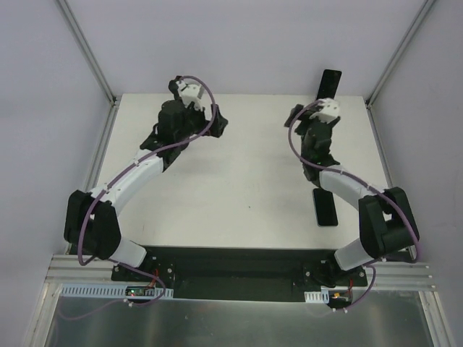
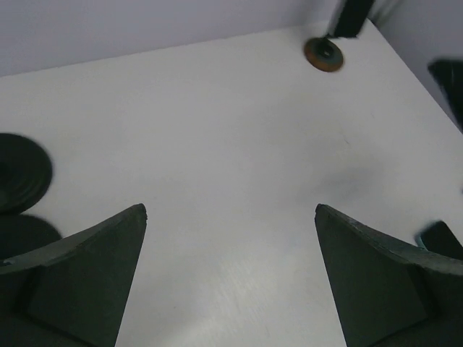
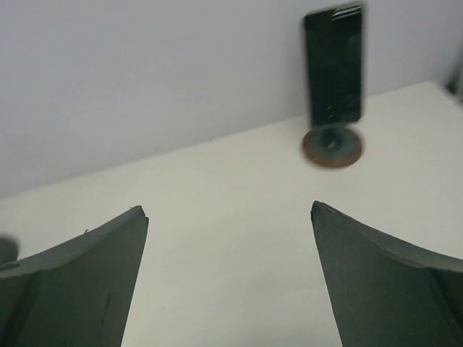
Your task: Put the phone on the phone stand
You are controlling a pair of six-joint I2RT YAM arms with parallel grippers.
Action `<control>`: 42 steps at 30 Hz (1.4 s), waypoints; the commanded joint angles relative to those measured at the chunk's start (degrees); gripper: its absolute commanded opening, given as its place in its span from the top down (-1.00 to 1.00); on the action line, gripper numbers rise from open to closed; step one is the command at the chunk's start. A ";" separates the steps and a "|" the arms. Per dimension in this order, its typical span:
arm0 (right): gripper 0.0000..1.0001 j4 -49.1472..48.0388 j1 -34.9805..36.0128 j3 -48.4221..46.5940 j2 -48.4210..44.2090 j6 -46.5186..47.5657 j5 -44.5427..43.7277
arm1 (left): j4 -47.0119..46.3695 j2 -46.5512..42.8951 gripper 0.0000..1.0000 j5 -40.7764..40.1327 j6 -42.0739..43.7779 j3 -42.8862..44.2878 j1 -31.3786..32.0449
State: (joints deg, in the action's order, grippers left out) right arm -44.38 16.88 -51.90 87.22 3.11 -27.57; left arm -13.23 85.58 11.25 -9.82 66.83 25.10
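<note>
L arm (image 1: 137, 172), R arm (image 1: 346, 184) stretched fwd; jaws apart.

The top view looks steeply down on the whole surface (image 1: 246, 181). Both wrist views sit low, facing its far edge past their jaws, sharing the phone stand (image 2: 323, 54) (image 3: 332, 148) at upper right.

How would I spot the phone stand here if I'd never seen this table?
Follow the white table to its far edge, just beyond the right gripper. The phone stand has a round brownish base carrying a tall glossy black slab upright; the other black slab lies flat on the table, nearer the arms' bases.
</note>
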 commanded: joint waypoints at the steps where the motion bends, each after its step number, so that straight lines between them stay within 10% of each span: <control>1: -0.93 -0.79 10.94 4.44 0.49 -4.08 -3.19 | -0.04 -5.59 -0.98 -17.73 -11.16 -4.33 -7.42; 12: -0.93 -0.62 15.11 -7.25 14.11 -3.03 16.22 | -0.30 -8.85 -0.66 -25.30 -4.15 -10.40 -13.85; 18: -0.93 2.71 15.11 -8.57 14.38 -1.89 18.17 | 1.72 -5.00 -0.17 -25.85 -1.34 -7.60 -13.94; 32: -0.93 6.59 15.02 -7.87 13.06 3.39 15.80 | 3.21 3.36 0.06 -23.38 2.62 0.67 -13.85; 42: -0.93 6.59 14.93 -7.43 12.71 4.00 14.39 | 3.92 3.89 0.67 -20.57 4.37 0.68 -13.85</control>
State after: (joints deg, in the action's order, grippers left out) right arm -36.40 32.08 -58.35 102.17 6.11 -11.57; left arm -9.93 89.76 -12.12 -7.33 65.47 11.18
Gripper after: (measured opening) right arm 0.963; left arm 0.229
